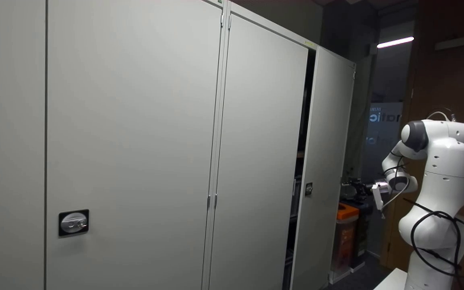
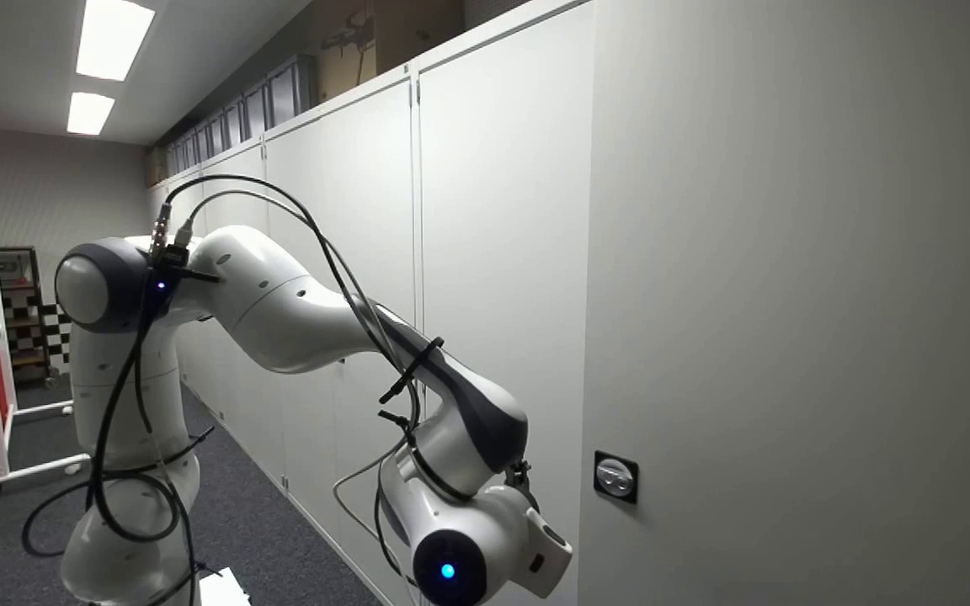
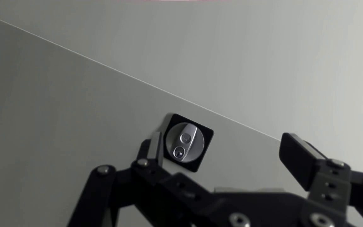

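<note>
Cabinet door [image 3: 83, 119] before outspread hand [image 3: 221, 138]

Round silver handle [image 3: 185, 142] in a black square plate [image 3: 207, 131], on grey door [image 3: 74, 126]. Grip bar [image 3: 186, 142] crosswise to the nearby seam [image 3: 143, 82].

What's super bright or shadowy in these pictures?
In an exterior view, two rectangular white ceiling lights glare; in an exterior view, the brown wall looks dim; in the wrist view, a soft shadow lies left of the square black plate around the round silver knob.
</note>
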Motion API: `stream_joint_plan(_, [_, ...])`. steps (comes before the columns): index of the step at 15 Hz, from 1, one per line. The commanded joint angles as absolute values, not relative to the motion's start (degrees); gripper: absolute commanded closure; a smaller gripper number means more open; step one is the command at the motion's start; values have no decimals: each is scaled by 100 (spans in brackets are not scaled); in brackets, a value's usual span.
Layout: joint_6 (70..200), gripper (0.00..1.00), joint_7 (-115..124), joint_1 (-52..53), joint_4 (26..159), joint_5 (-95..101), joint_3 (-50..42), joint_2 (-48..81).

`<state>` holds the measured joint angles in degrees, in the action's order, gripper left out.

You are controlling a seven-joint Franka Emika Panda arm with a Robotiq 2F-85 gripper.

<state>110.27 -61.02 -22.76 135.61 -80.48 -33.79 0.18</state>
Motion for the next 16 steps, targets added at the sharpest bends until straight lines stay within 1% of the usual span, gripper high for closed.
stream_joint_plan(1, [11009, 0, -6538, -2426, 13702, -8627, -3222, 26])
stream_joint_plan(6, [10928, 0, -6812, -2507, 13667, -9137, -3246, 148])
stream_joint_plan(16, [11024, 0, -6610, -2539, 13655, -8912, -3218, 108])
